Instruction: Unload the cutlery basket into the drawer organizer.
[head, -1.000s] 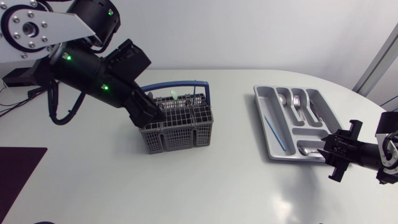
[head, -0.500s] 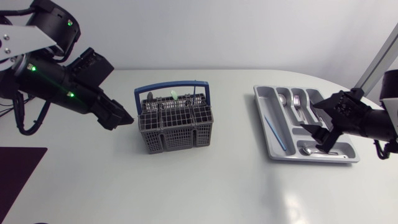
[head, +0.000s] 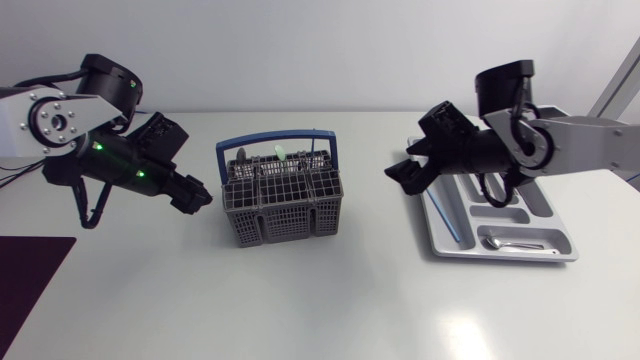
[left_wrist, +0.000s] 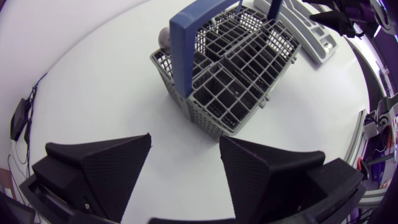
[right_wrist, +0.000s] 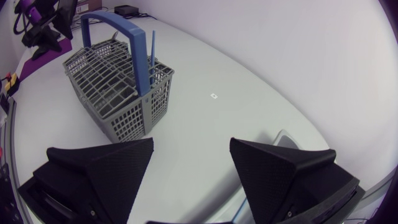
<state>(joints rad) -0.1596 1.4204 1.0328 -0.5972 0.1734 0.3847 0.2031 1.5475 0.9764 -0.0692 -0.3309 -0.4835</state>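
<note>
- Left gripper (head: 195, 196) and right gripper (head: 402, 172), both spread wide and empty, are flanking the cutlery basket (head: 283, 205) at 9 and 3 o'clock.
- Reaching in together would be risking a collision, tipping it.

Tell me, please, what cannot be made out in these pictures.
- Cutlery basket, every view: its grid top and handle hide most of what remains inside.
- Drawer organizer, head view: the right arm covers its far compartments, so their contents are hidden.
- Drawer organizer, right wrist view: only a corner shows beyond the right tool.
- Drawer organizer, left wrist view: too small and cut off at the edge.
</note>
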